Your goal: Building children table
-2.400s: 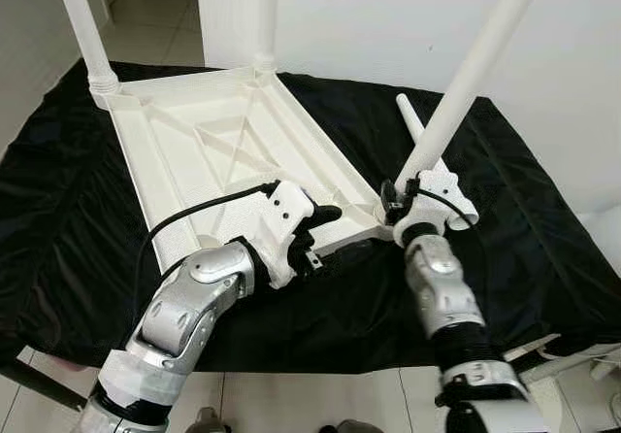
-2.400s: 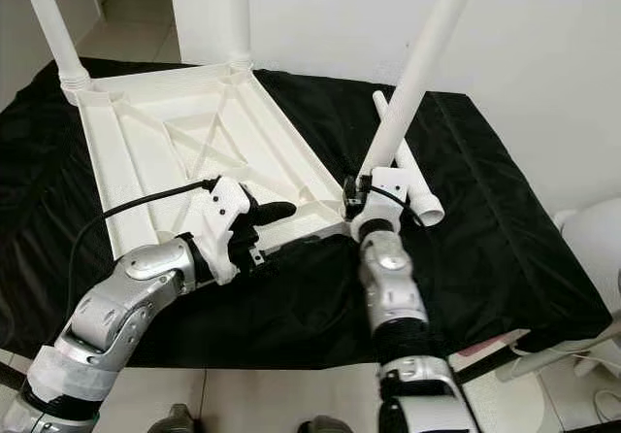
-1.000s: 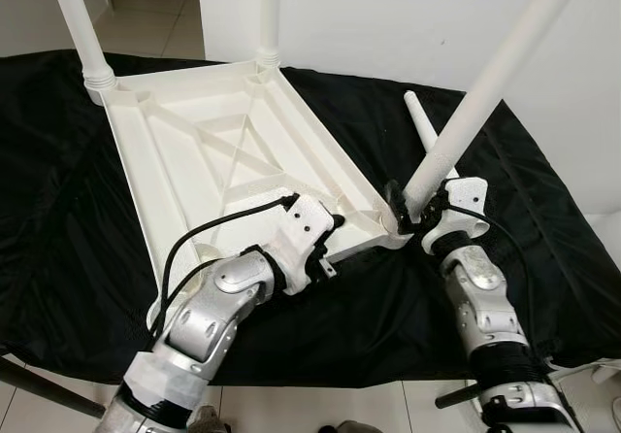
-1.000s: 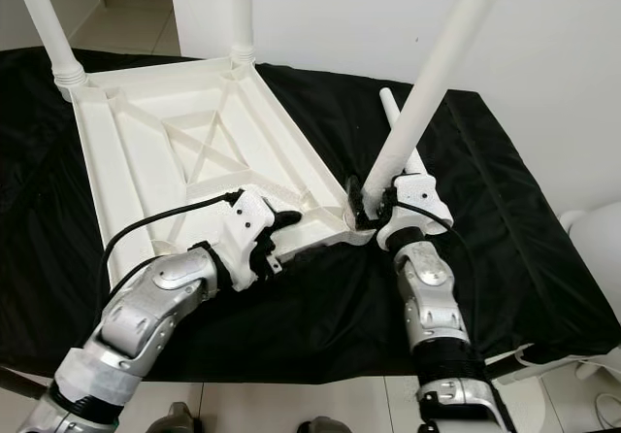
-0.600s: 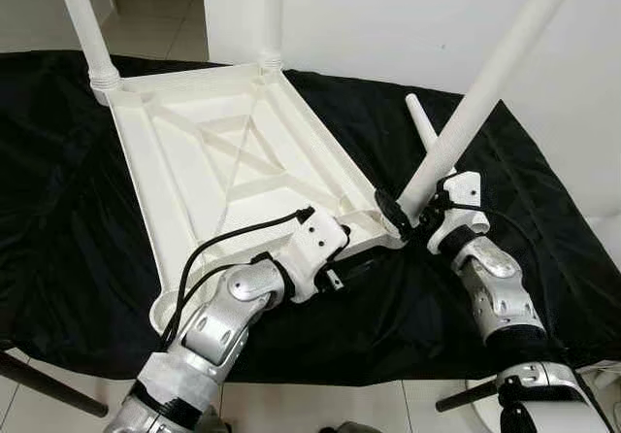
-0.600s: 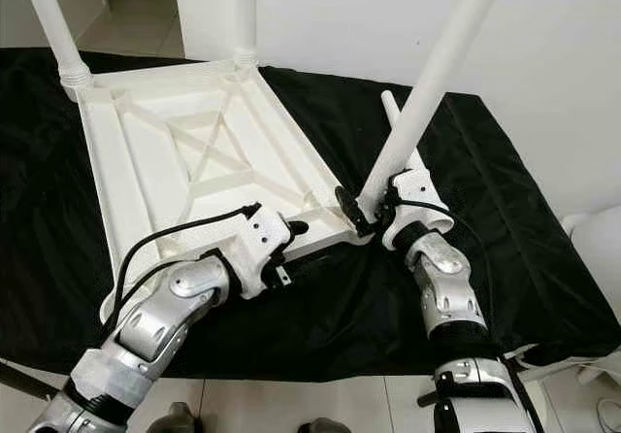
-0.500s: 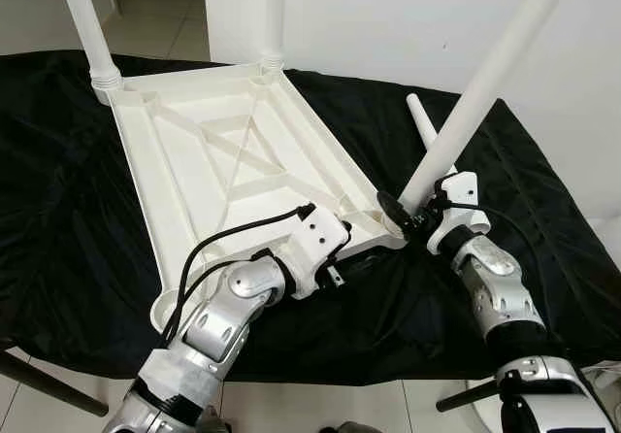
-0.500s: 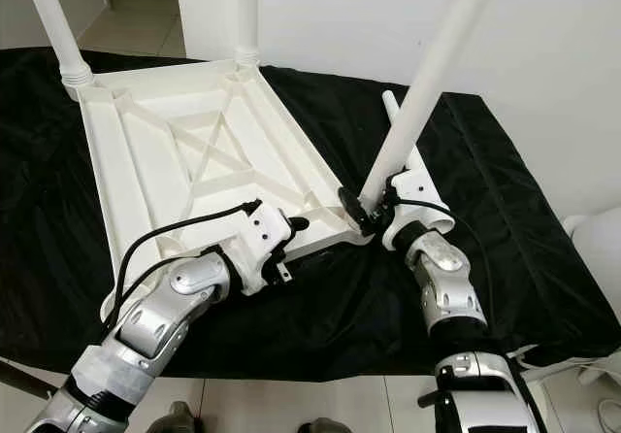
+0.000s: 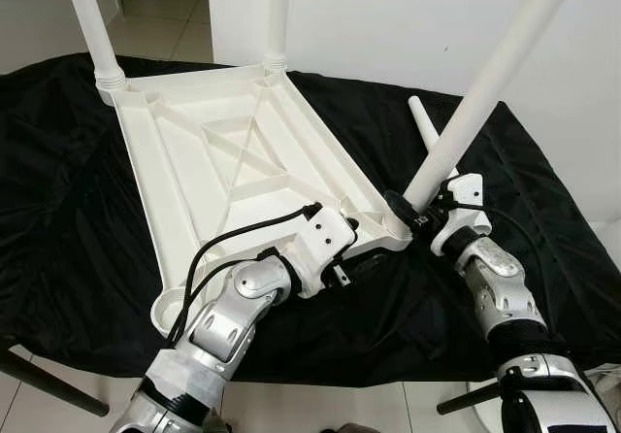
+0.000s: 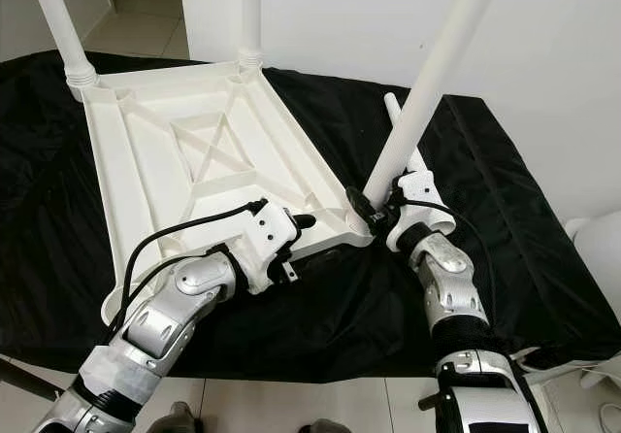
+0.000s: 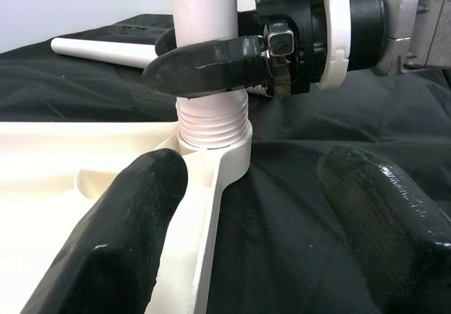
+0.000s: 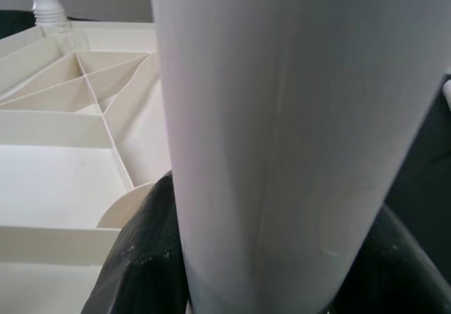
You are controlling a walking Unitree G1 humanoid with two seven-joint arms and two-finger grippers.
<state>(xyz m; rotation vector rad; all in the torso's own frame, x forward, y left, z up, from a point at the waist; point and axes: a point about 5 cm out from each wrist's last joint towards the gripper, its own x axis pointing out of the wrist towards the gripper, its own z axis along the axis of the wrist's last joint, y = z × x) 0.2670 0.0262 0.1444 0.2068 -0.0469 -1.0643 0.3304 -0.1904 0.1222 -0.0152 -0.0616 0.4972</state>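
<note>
Right gripper (image 9: pixel 415 216) pinches the long white plastic leg (image 9: pixel 490 76), still leaning, threads seated in the upturned white ribbed tabletop (image 9: pixel 209 166); left gripper (image 11: pixel 239 222) spread, bracing edge.

A white plastic top (image 9: pixel 233 166) lies upside down, its ribbed underside facing up. Two white legs stand straight up in its far corners, the far left leg (image 9: pixel 92 30) and the far right leg (image 9: pixel 277 16). A third leg (image 9: pixel 490 79) stands in the near right corner and leans to the right, its ridged end (image 11: pixel 211 120) sitting in the corner hole. A fourth leg (image 9: pixel 425 134) lies flat to the right of the top. The near left corner hole (image 9: pixel 175 305) has no leg.
</note>
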